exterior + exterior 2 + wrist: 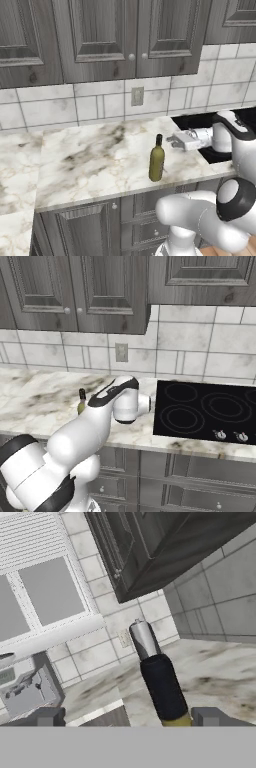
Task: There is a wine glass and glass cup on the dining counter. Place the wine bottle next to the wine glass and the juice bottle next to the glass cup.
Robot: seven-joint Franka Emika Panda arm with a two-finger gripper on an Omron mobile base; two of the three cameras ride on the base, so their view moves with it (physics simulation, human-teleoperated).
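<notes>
I'm seeing the wine bottle showing as glossy olive-green glass with a matt dark top. The counter is reading as polished veined marble, the cabinet doors as grey grained wood, the cooktop as smooth black glass.

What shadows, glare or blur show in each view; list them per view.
Left base view: flat even light, wine bottle sharp, no clear cast shadow, no glare. Right base view: the arm hides most of the bottle; the black cooktop shows no reflections. Hand view: rolled frame, bottle's dark top large between the open gripper tips, slightly soft.
</notes>
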